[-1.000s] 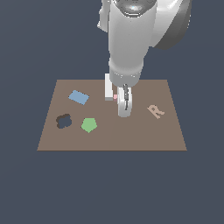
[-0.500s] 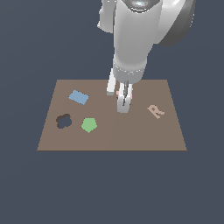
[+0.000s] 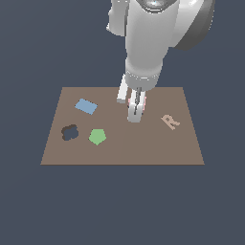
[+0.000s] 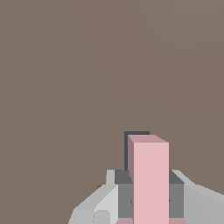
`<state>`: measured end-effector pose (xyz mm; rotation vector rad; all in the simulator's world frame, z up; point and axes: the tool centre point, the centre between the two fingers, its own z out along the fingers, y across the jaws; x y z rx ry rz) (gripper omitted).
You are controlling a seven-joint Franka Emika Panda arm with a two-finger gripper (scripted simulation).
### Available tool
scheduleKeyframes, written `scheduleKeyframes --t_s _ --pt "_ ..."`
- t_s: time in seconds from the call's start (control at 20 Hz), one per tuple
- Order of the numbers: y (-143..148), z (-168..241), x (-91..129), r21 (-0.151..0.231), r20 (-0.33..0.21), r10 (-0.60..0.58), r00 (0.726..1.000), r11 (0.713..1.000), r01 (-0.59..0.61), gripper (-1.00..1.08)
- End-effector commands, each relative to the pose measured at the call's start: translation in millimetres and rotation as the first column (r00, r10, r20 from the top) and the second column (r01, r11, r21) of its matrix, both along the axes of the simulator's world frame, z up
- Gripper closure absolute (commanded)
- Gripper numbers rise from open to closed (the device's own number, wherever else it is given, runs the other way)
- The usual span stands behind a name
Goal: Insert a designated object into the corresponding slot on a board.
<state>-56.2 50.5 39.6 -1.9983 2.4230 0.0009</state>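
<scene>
My gripper [image 3: 135, 115] hangs over the middle of the brown board [image 3: 143, 150], pointing down, with its tips just above the surface. In the wrist view the gripper [image 4: 151, 194] is shut on the pale-pink T block [image 4: 151, 175], whose stem stands out between the grey fingers [image 4: 123, 199]. A dark edge of the T-shaped slot [image 4: 130, 151] shows on the board [image 4: 65, 87] right beside and behind the block. In the exterior view the slot is hidden under the gripper and the pink block barely shows.
On the board, toward the exterior view's left, lie a blue rectangle [image 3: 86, 106], a dark clover-shaped recess [image 3: 70, 132] and a green pentagon [image 3: 97, 136]. A tan letter R [image 3: 170, 121] lies toward the exterior view's right.
The gripper tips have risen a little over the same spot on the board. The arm above has swung slightly toward the exterior view's right.
</scene>
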Motion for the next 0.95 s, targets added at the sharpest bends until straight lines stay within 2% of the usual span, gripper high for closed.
scheduleKeyframes --t_s 0.0,0.4,0.45,0.9 --pt "-0.3 0.2 0.4 0.000 0.000 0.003 1.000 1.000 -0.003 1.08" --pt "-0.3 -9.9 0.3 0.000 0.000 0.004 1.000 1.000 -0.004 1.08" --pt "-0.3 -9.9 0.3 0.000 0.000 0.004 1.000 1.000 -0.004 -0.92" --pt "-0.3 -9.9 0.3 0.000 0.000 0.004 1.000 1.000 -0.004 -0.92"
